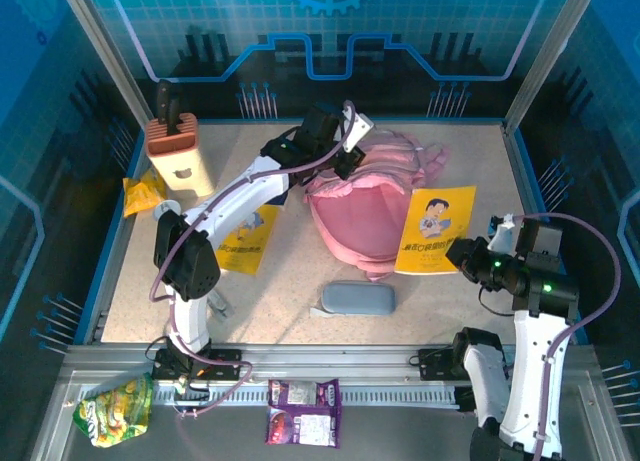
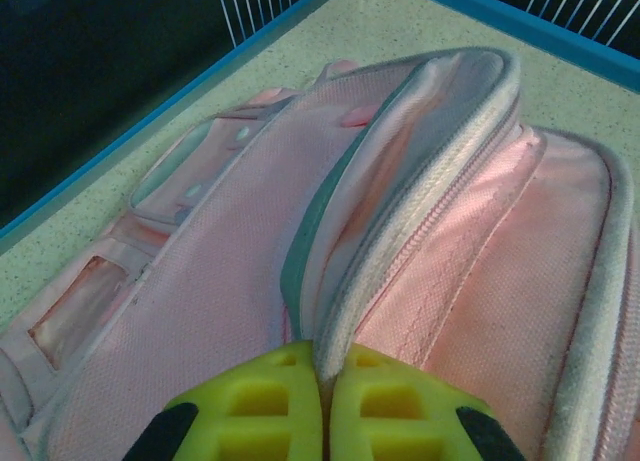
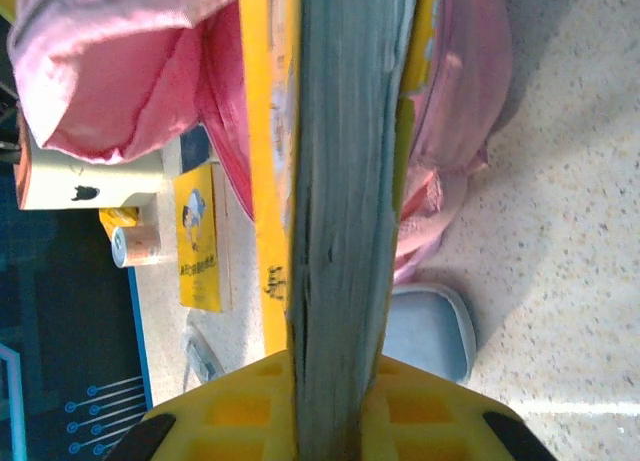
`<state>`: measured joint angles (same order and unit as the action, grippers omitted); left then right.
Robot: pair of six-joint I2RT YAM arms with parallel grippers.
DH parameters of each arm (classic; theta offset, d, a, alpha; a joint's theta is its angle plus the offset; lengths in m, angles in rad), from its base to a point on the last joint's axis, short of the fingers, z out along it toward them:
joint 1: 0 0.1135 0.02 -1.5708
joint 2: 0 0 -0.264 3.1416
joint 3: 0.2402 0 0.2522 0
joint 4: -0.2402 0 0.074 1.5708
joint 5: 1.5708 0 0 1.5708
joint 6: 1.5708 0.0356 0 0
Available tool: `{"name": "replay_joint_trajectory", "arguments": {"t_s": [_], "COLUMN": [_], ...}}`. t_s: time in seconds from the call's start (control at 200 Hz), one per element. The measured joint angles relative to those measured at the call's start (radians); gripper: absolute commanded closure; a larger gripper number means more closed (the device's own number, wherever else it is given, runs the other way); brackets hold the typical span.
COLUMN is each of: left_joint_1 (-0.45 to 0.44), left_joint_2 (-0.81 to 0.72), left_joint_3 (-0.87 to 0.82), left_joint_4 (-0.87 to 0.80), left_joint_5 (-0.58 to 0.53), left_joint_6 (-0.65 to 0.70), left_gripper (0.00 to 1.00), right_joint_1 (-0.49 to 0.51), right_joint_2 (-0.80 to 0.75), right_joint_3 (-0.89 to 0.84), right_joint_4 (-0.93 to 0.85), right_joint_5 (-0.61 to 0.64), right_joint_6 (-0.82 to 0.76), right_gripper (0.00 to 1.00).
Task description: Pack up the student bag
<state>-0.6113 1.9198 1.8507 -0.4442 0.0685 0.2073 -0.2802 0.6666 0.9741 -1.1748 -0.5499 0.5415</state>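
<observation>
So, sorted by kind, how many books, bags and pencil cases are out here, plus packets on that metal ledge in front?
Thin paperback books: 2, the left yellow book and the right yellow book
Bags: 1, the soft pink fabric backpack
Pencil cases: 1, the grey oblong pencil case
Packets on the front metal ledge: 2, the green crinkly packet and the purple-and-white packet
Total: 6

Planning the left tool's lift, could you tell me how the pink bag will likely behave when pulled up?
The student bag probably flops: its fabric lies slumped and creased. Pulled by the trim the left tool pinches, only that flap likely rises.
</observation>
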Motion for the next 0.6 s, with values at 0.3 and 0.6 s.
{"name": "replay_joint_trajectory", "arguments": {"t_s": [0.3,0.6], "left_joint_1": [0.001,0.007], "left_joint_2": [0.015,0.048], "left_joint_3": [0.060,0.083], "left_joint_4": [-0.006,-0.007], "left_joint_5": [0.054,0.109], "left_joint_6": [-0.027,-0.026], "left_gripper": [1.00,1.00], "right_joint_1": [0.119,0.380], "right_joint_2": [0.015,0.225], "right_joint_3": [-0.062,-0.254], "right_joint_4": [0.039,0.536], "right_joint_5": [-0.005,-0.008], "right_joint_6": [0.064,0.228], "right_gripper": [0.86,0.86]}}
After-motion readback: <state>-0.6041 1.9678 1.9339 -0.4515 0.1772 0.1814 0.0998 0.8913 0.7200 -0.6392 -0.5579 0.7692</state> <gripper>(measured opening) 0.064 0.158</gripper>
